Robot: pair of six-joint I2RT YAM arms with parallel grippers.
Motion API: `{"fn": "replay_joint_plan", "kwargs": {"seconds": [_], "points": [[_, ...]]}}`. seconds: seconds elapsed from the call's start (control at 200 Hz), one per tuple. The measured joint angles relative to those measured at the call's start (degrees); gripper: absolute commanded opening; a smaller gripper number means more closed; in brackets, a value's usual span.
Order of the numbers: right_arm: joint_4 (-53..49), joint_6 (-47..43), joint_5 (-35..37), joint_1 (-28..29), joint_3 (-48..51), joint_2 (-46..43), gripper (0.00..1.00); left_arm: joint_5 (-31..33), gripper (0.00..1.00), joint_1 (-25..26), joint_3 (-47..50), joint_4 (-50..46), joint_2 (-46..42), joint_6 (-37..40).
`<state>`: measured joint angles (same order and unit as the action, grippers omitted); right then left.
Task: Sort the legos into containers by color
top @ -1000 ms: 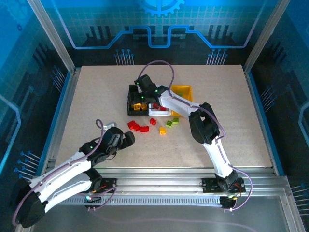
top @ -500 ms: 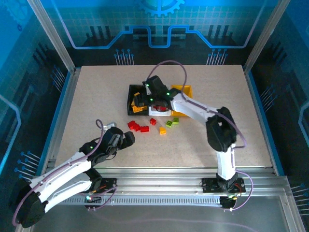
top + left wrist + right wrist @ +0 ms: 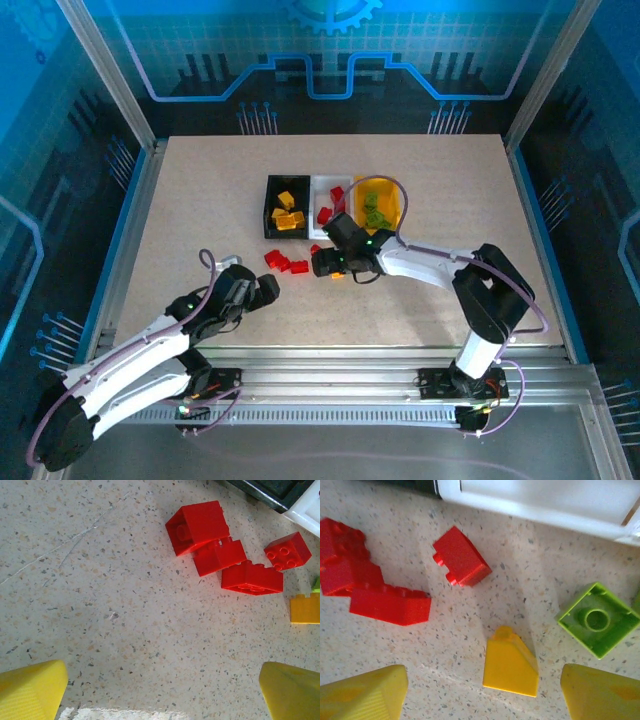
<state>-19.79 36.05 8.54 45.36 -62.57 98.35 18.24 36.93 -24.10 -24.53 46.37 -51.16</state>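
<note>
Three bins stand in a row: the black bin (image 3: 270,205) with yellow-orange bricks, the white bin (image 3: 318,192) with red ones, the yellow-orange bin (image 3: 393,210) with green ones. My right gripper (image 3: 330,265) (image 3: 482,695) hangs open low over the loose legos. A yellow sloped brick (image 3: 510,665) lies on the table between its fingers, a red brick (image 3: 461,557) and a green brick (image 3: 597,620) just beyond. My left gripper (image 3: 265,288) (image 3: 162,695) is open and empty, short of a cluster of red bricks (image 3: 220,556) (image 3: 285,263).
The white bin's near wall (image 3: 540,500) runs close ahead of the right gripper. In the left wrist view the black bin's corner (image 3: 265,490) and a yellow brick (image 3: 305,608) sit at the right edge. Bare tabletop (image 3: 200,200) spreads left of the bins.
My right arm has swung back from above the black bin, past the white bin, down to the loose bricks in front of the bins. The left arm has stayed put.
</note>
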Motion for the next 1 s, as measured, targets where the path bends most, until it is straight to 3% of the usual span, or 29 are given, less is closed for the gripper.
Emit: {"fn": "replay_joint_plan", "kwargs": {"seconds": [0.27, 0.545, 0.775, 1.001], "points": [[1.27, 1.33, 3.76, 0.81, 0.00, 5.42, 0.66, -0.04, 0.99, 0.00, 0.15, -0.04, 0.00, -0.46], [1.86, 1.22, 5.62, 0.81, 0.00, 6.93, 0.38, -0.04, 0.99, 0.00, 0.15, -0.04, 0.00, -1.05], [2.75, -1.42, 4.33, 0.87, -1.29, 2.58, 0.37, -0.02, 0.99, 0.00, 0.15, -0.04, 0.00, -1.05], [2.93, -4.68, 2.45, 0.70, -16.96, 5.40, 0.39, -0.04, 0.99, 0.00, 0.15, -0.13, 0.00, -1.05]]}}
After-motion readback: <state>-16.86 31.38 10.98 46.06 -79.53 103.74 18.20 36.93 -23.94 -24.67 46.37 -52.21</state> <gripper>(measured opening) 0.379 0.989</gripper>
